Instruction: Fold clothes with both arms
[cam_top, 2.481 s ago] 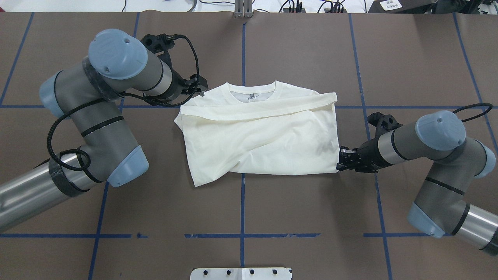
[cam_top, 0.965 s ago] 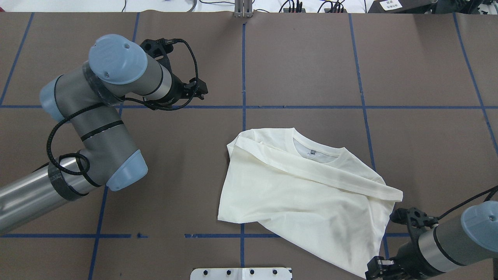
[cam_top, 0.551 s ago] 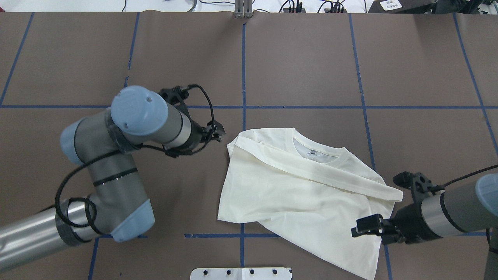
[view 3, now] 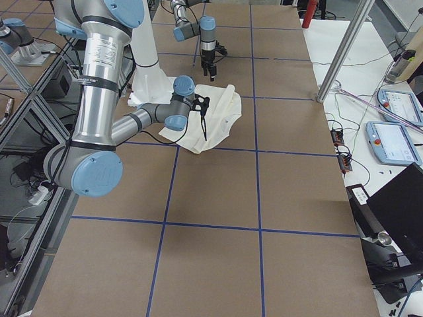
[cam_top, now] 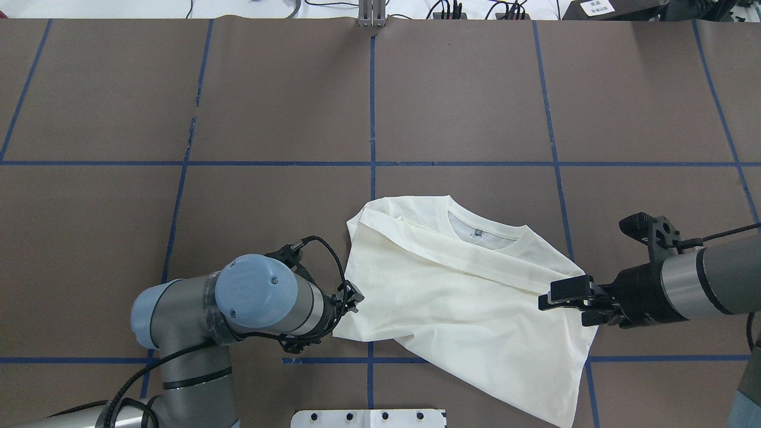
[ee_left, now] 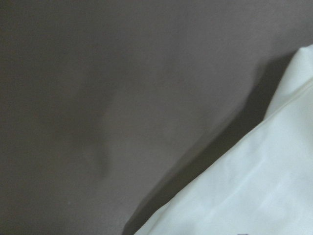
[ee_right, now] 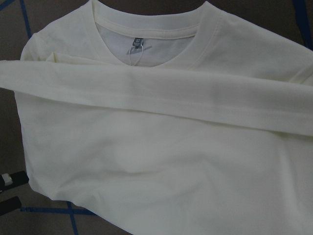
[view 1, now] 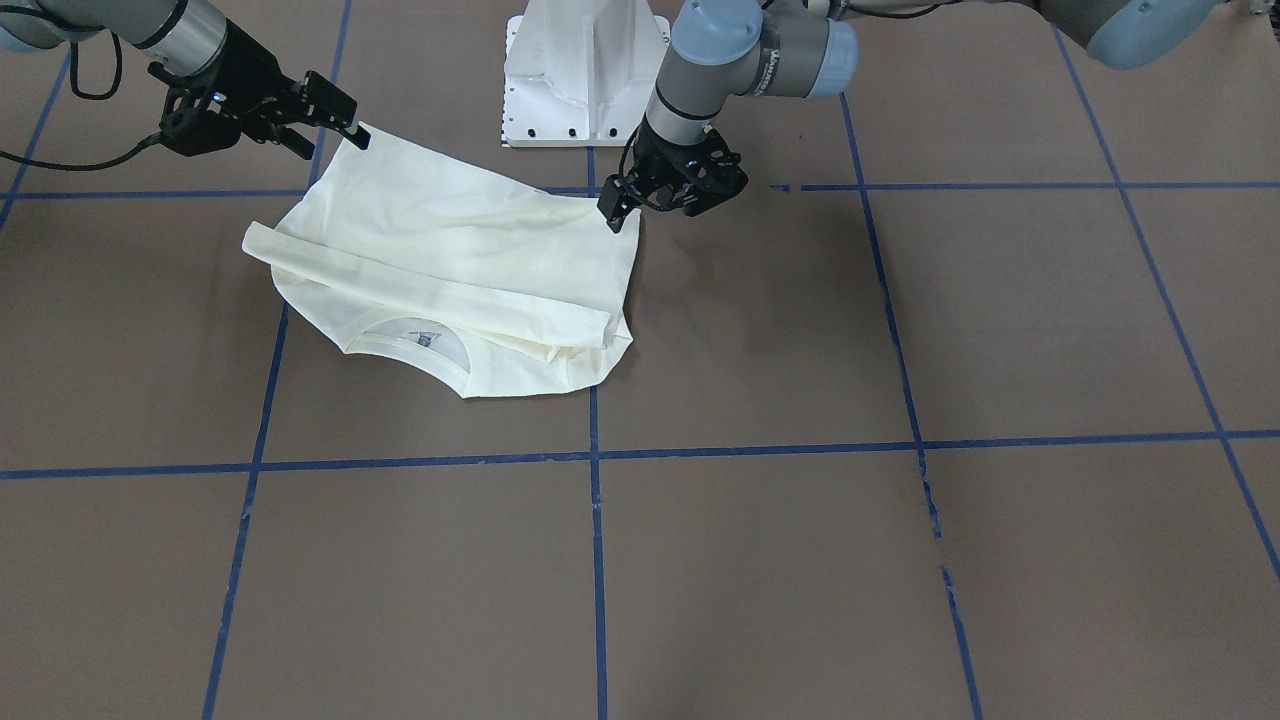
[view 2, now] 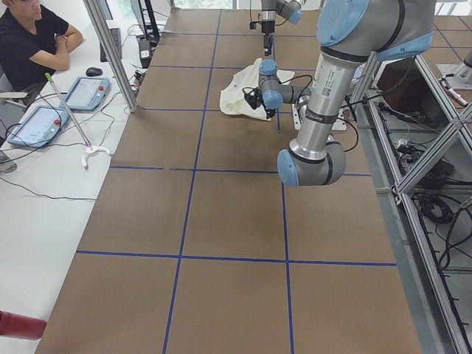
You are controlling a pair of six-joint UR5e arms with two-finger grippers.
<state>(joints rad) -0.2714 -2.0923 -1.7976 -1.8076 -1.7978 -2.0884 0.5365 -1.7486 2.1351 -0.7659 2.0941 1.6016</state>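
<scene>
Where the T-shirt (cam_top: 464, 309) lies folded, its neck label (ee_right: 136, 43) is unreadable.

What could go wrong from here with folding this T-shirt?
1. The T-shirt lies askew to the blue tape lines, so a fold from here may come out crooked.
2. The folded hem rests loose across the body; lifting may let it slip.
3. The left gripper hangs at the very edge and might catch only one layer.
</scene>
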